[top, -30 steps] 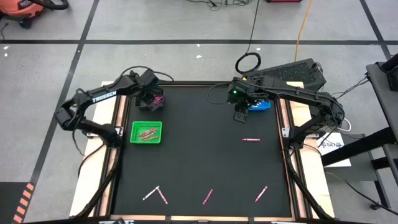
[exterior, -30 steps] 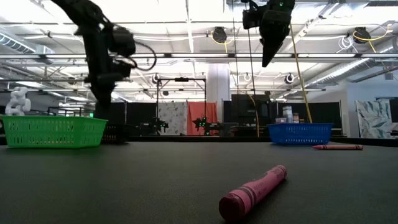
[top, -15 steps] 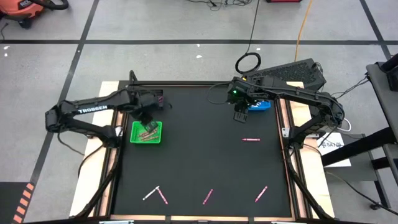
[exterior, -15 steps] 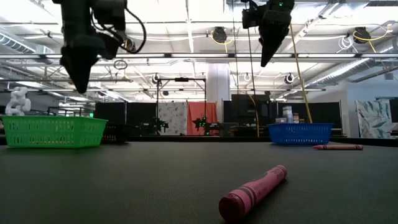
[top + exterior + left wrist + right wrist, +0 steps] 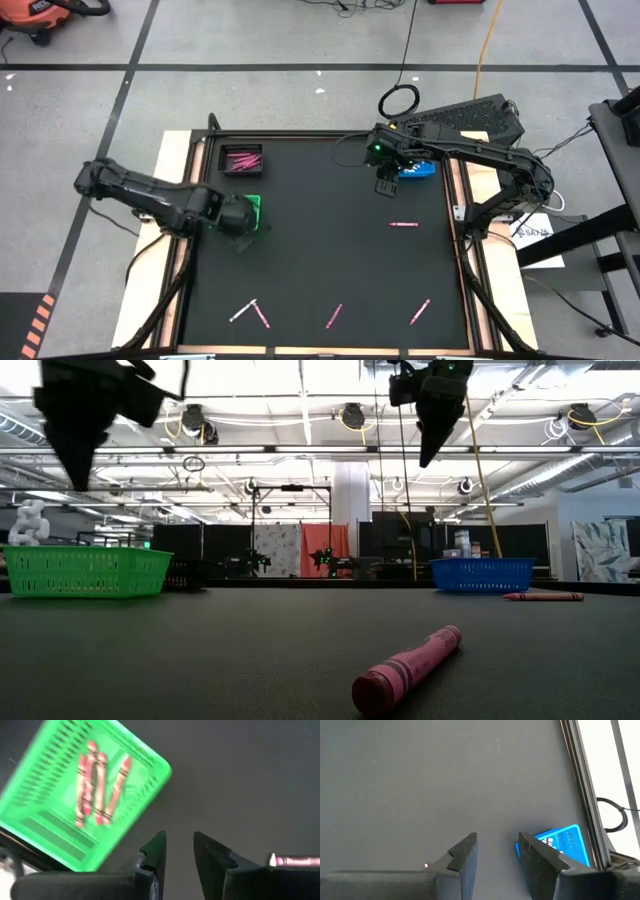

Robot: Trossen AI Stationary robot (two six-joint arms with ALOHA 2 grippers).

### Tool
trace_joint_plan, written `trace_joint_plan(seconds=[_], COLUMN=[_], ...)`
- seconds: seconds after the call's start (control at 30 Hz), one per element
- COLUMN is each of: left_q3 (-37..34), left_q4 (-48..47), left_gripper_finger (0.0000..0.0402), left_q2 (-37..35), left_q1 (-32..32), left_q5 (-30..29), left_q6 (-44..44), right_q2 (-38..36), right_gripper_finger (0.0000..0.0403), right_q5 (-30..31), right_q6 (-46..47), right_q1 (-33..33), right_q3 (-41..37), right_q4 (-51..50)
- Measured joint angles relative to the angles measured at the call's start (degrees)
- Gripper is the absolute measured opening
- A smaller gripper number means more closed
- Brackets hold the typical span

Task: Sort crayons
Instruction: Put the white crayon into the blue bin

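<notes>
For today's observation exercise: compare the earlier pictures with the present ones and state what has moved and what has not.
The left end effector has swung from the black tray at the table's far left, over the green basket, toward the table's near side. It is open and empty. The right end effector stayed open above the mat beside the blue basket. The loose crayons and the crayons in the green basket have not moved.

loose crayons (image 5: 404, 224) on mat: 5 | small trays (image 5: 254, 205): 3 (green, blue, dark)
</notes>
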Motion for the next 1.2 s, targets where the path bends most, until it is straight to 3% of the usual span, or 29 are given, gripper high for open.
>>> trace_joint_plan(seconds=[0.3,0.63,0.87,1.2], left_q3=[0.0,0.0,0.0,0.0], left_q4=[6.3,13.3,23.3,29.8], left_gripper_finger=[0.0093,0.0093,0.0093,0.0093], left_q2=[5.5,14.0,19.1,25.4], left_q1=[-15.9,-27.7,-33.1,-36.9], left_q5=[0.0,1.5,1.5,2.4], left_q6=[-12.9,-22.0,-27.3,-32.8], right_q2=[0.0,0.0,0.0,0.0], right_gripper_finger=[0.0130,0.0130,0.0130,0.0130], right_q5=[0.0,0.0,0.0,0.0], right_q6=[7.7,14.6,16.4,17.9], right_q1=[0.0,0.0,0.0,0.0], right_q3=[0.0,0.0,0.0,0.0], right_q4=[0.0,0.0,0.0,0.0])
